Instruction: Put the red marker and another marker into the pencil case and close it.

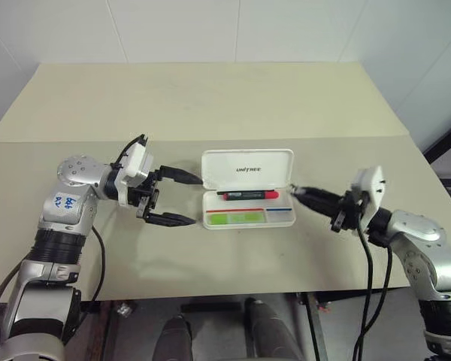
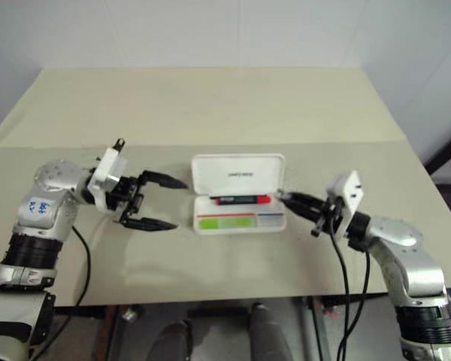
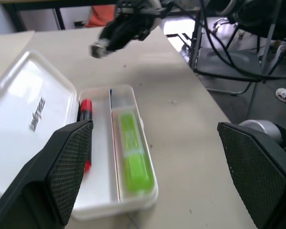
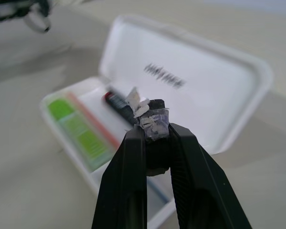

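White hard plastic forms the pencil case [image 1: 248,197], which lies open on the beige table [image 1: 210,113] with its hinged lid tilted up and back behind the tray. Black print inside the lid reads "UNITREE"; a red stripe and a blue stripe run along the divider between the tray's two compartments. In the compartment next to the lid lies the red marker [image 1: 248,195], a black barrel with white print too small to read and its red end toward the right side of the case. In the compartment farther from the lid lies the light-green marker [image 1: 237,219], flat and lengthwise. To the left of the case, the left gripper [image 1: 182,198] has its jaws spread wide and holds nothing; the upper fingertip is just beside the lid's left edge, though contact cannot be confirmed, and the lower fingertip stands near the tray's left end. To the right of the case, the right gripper [image 1: 301,192] has its two fingers closed on a small dark thing; its worn, torn wrapping shows at the tips in the right wrist view. Its tip points at the case's right end, close to it, and contact cannot be confirmed. Blue handwriting on the left arm's label is not legible.
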Tool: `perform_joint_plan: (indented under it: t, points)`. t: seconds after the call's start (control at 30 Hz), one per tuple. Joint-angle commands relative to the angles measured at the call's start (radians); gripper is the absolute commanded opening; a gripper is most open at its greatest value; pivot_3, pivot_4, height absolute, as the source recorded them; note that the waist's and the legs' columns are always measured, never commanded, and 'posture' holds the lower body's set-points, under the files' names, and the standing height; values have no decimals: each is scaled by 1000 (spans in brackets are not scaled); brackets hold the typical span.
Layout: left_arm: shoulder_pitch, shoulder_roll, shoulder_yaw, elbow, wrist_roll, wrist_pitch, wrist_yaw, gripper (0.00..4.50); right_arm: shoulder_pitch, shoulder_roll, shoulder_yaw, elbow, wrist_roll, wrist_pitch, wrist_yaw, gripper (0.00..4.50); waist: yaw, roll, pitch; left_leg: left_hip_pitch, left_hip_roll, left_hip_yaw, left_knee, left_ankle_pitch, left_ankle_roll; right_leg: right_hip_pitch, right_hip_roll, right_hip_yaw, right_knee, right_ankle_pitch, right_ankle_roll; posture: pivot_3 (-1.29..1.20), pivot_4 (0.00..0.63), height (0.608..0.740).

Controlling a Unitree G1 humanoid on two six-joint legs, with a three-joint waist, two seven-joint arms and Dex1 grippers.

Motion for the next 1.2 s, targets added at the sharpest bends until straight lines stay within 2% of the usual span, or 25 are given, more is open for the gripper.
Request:
perform_joint_plan:
  t: [0.03,0.37,0.63,0.87,1.03,1.13,1.2]
  points:
    - [22,23,12,-2,5,-33,-56,4500,-72,-38,59,22,-38,-18,99,340,0,0,0,0,0,0,0,0,0,0,0,0,0,0,0,0,150,740]
    - [69,32,25,-57,-9,-28,-18,4500,-225,-54,151,285,-145,-131,312,340,1,0,0,-2,0,0,-1,0,0,-2,0,0,-1,0,0,0,150,740]
    - [88,36,34,-83,-8,-20,-2,4500,-273,-31,162,379,-176,-189,375,340,-1,0,0,-1,0,0,-1,0,0,-1,0,0,0,0,1,0,150,740]
    - [77,31,29,-70,1,-26,-1,4500,-263,-24,147,362,-178,-194,368,2870,-1,0,0,-1,0,0,0,0,0,-1,0,0,1,0,1,0,150,740]
    - [62,20,20,-53,10,-35,0,4500,-258,-28,134,351,-171,-197,363,4468,-1,0,0,-1,0,0,0,0,0,-1,0,0,1,0,0,0,150,740]
    - [51,14,19,-42,13,-36,0,4500,-247,-35,107,318,-138,-181,365,4468,-1,0,0,-1,0,0,0,0,0,-1,0,0,1,0,0,0,150,740]
    - [41,8,25,-30,11,-37,2,4500,-217,-42,63,248,-49,-124,390,4468,0,0,0,-1,0,0,0,0,0,-1,0,0,1,0,0,0,150,740]
